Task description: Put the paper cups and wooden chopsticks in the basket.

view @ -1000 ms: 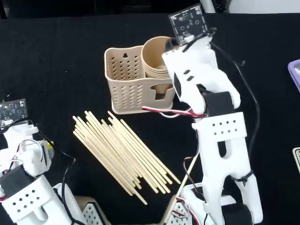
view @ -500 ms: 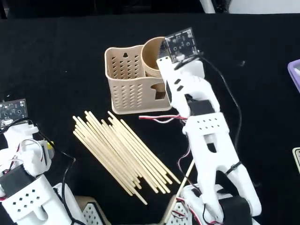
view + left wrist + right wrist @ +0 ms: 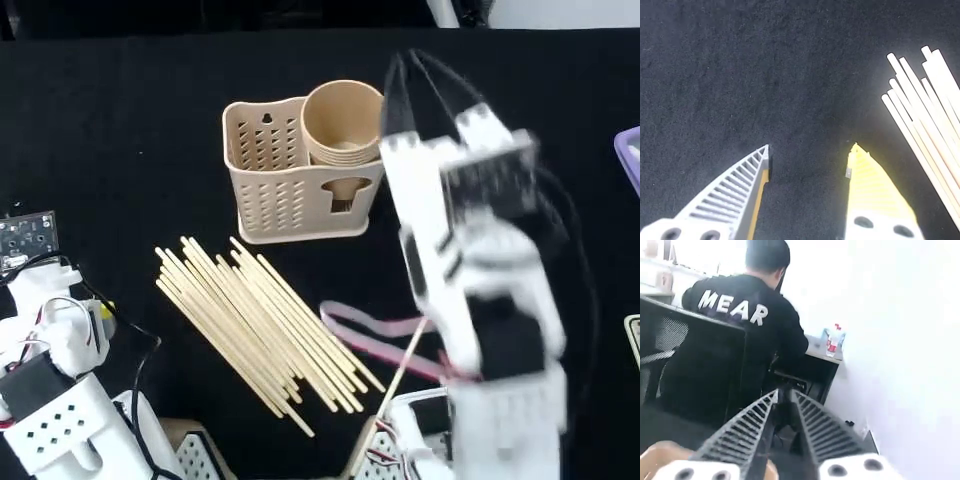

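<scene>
paper cups nested in basket already; chopsticks loose in front of basket. left gripper jaws wide, empty, ready for them; right gripper jaws barely parted, empty.

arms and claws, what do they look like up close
The left arm and right arm are white plastic with black motor blocks and black cables; reddish wires run by the right one. The left claw has one white ribbed finger and one yellow; the right claw has two pale ribbed ones.
</scene>
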You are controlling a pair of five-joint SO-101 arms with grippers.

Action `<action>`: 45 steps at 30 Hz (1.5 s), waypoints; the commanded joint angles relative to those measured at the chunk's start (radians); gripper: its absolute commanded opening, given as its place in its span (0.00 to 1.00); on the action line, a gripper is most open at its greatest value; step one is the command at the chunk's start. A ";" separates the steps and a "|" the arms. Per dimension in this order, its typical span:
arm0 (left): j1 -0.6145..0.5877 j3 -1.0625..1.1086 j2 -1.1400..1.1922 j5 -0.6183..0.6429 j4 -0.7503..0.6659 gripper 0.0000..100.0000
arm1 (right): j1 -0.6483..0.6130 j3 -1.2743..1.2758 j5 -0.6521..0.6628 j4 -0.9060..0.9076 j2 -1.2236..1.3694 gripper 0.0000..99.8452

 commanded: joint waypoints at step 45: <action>0.150 0.064 0.002 0.049 -0.068 0.25 | -0.479 0.533 -0.098 0.364 0.460 0.26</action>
